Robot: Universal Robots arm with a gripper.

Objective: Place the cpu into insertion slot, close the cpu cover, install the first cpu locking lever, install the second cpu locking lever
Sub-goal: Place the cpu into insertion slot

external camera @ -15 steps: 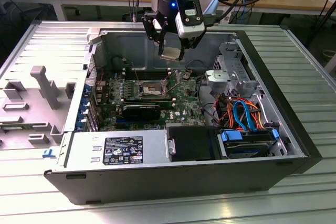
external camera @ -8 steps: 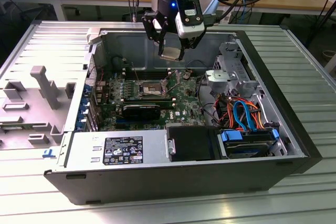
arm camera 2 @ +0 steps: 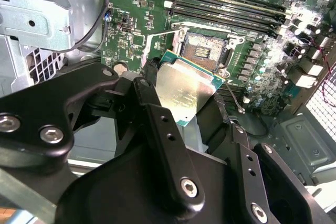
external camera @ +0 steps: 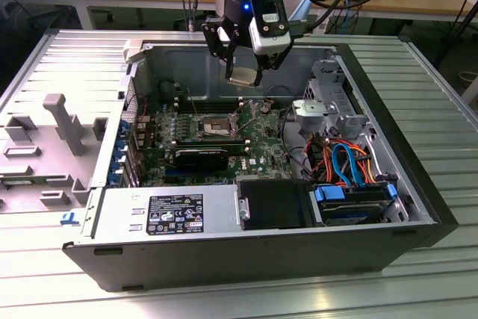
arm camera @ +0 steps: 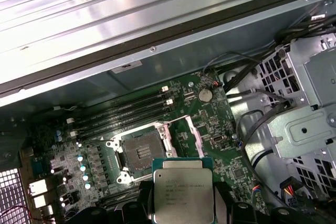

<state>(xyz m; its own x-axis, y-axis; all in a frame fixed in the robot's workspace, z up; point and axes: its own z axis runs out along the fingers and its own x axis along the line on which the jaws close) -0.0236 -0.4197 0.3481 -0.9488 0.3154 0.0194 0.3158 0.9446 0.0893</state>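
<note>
Above insertion slot (arm camera: 140, 153), pincer (external camera: 243, 75) gripping cpu (arm camera 2: 184, 90)

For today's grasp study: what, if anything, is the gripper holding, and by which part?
The gripper holds the cpu, pinched at two opposite edges.

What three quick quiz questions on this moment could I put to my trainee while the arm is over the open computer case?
1. True or false: the cpu already sits in the insertion slot.
2. Pick one. What is the gripper shut on? A: a memory stick. B: the cpu. C: nothing.
3. Fill the gap: in the exterior view the cpu hangs ___ the green board.

Key
1. False: the slot's dark centre lies bare, and the cpu is apart from it.
2. B.
3. above
</note>
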